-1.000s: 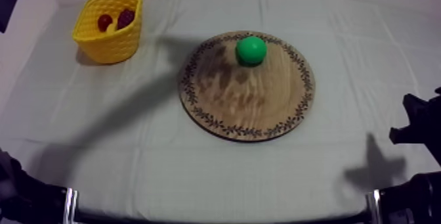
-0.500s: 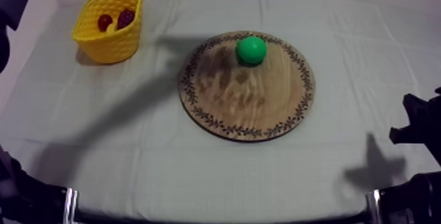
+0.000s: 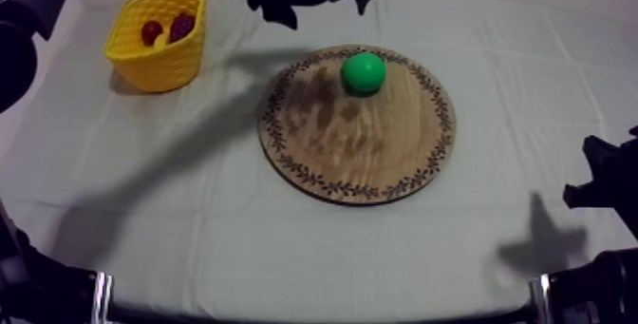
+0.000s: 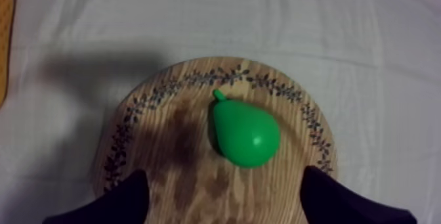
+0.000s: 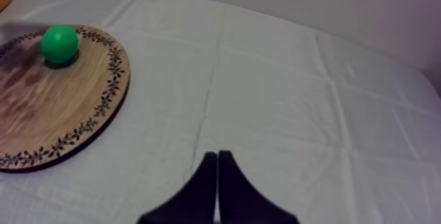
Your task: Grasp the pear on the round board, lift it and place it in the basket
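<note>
Basket [image 3: 157,38], yellow and woven, sits far left. Left gripper [image 3: 321,0] hangs with black fingers spread and empty over the far rim of the round wooden board [image 3: 356,147], where the green toy pear [image 3: 364,72] lies. Right gripper [image 5: 215,156] rests pinched together.

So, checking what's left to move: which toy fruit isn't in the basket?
The green pear, alone on the wooden board; the small red fruit and the darker fruit beside it sit inside the yellow basket.

Well apart from the left gripper [image 3: 321,5], side by side: small red fruit [image 3: 151,31], grapes [image 3: 181,26]; below it, creased cloth [image 3: 190,214].
</note>
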Tool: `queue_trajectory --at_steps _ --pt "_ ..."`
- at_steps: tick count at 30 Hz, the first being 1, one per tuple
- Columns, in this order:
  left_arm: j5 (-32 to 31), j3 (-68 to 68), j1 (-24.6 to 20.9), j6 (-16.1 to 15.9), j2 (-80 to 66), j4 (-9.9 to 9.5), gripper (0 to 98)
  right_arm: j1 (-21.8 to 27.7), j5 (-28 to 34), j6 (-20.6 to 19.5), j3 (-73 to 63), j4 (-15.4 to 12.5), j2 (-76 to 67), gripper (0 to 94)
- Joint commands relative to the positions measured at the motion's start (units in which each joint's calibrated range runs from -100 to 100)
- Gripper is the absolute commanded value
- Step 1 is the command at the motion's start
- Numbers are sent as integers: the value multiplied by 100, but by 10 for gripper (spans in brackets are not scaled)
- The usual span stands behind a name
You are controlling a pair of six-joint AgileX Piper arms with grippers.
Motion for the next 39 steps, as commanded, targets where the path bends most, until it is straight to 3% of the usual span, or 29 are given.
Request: queue_trajectory --at_steps 1,8,18,27,39 --pt "33 7 16 15 112 37 853 3 -2 1 0 2 -5 3" --pt "434 -370 101 125 652 234 856 3 -2 1 0 2 -5 3" --pt "582 -1371 203 400 1536 362 842 3 -2 1 0 2 -5 3" --pt "586 -2423 229 555 2351 319 823 3 -2 1 0 2 -5 3" --pt "578 -3549 262 639 3329 40 805 3 -2 1 0 2 -5 3"
